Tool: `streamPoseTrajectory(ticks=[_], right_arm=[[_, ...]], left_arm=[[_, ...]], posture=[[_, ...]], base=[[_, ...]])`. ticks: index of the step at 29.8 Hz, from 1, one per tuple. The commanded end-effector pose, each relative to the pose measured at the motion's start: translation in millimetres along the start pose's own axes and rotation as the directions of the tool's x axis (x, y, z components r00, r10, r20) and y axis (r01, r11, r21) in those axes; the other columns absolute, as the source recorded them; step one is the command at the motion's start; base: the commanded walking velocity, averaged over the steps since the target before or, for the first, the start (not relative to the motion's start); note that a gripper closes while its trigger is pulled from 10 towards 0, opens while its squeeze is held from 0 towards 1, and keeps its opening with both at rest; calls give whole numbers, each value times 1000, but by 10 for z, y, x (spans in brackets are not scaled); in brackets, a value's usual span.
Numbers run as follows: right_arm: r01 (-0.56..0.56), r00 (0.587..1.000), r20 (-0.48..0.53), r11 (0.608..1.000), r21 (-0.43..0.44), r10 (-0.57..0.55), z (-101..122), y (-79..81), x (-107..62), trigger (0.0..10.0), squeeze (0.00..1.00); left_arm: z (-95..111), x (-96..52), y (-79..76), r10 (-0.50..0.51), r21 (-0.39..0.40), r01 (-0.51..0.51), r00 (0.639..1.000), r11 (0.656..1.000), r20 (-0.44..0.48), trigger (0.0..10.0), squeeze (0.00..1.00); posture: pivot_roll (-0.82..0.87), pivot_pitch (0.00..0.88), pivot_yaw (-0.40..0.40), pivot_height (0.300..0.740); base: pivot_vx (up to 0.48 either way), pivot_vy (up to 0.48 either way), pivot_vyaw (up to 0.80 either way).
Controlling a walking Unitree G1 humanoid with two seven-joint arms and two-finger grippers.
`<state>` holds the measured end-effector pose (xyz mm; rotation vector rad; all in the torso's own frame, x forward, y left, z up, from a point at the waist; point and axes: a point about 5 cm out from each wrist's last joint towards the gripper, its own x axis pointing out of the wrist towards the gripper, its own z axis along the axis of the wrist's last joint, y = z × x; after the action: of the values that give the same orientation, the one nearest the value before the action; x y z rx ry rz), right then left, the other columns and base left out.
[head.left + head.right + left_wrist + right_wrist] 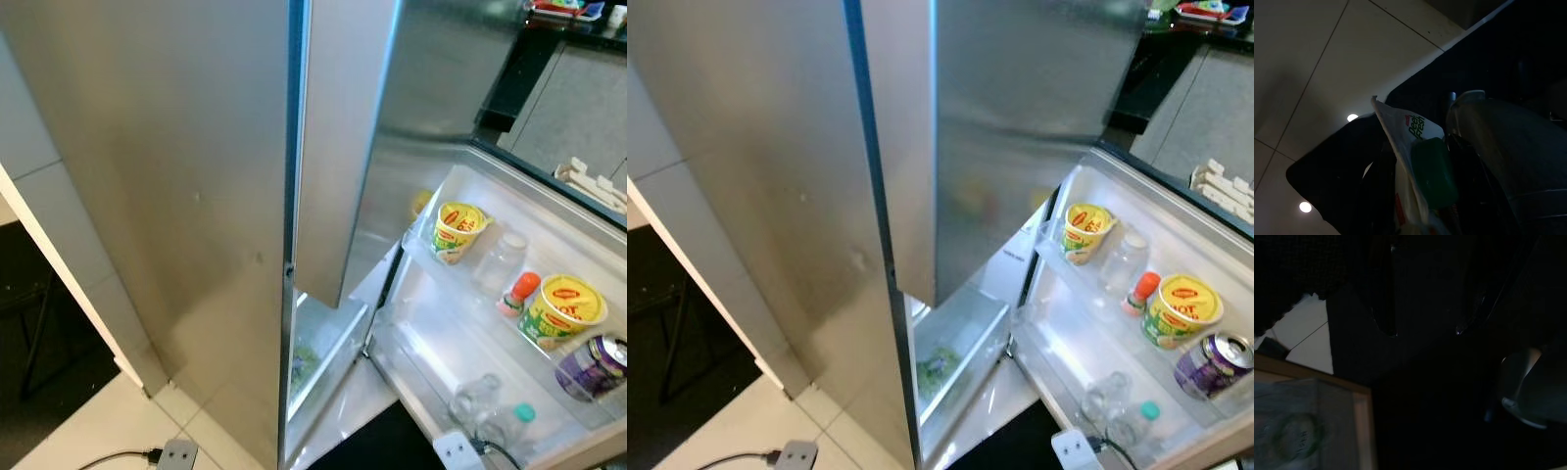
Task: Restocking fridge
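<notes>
Fridge: stainless steel, one door swung wide open. Door shelves examined. Nearest the hinge on the upper shelf stands a yellow cup; beside it, farther from the hinge, a clear plastic bottle, then a small orange-capped bottle, a second yellow cup and a purple can at the outer end. Below that shelf lies a clear bottle with a green cap. Inside the fridge, beside the door hinge, a clear drawer holds something green.

Left pincer: closed around a white printed bag with a green item in front of the print, above floor tiles. Right pincer: very dark; grip condition cannot be determined.
</notes>
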<state>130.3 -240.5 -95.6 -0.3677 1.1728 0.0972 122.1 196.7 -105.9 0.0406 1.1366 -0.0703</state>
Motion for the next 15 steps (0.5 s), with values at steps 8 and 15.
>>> streamPoseTrajectory(ticks=[8, 15], right_arm=[[8, 1000, -7, 1000, 7, -8, -17, -35, -5, 10000, 0], [-1, 1000, 27, 999, 38, 0, 23, -45, -5, 10000, 0]], left_arm=[[-82, 1, -87, -36, -14, 36, 999, 999, -28, 10000, 0], [-82, 0, -81, -30, -28, 30, 999, 999, -24, 10000, 0]], posture=[[-42, 0, -16, 740], [-46, 0, -13, 740]], base=[[0, -480, 0], [0, -209, 0]])
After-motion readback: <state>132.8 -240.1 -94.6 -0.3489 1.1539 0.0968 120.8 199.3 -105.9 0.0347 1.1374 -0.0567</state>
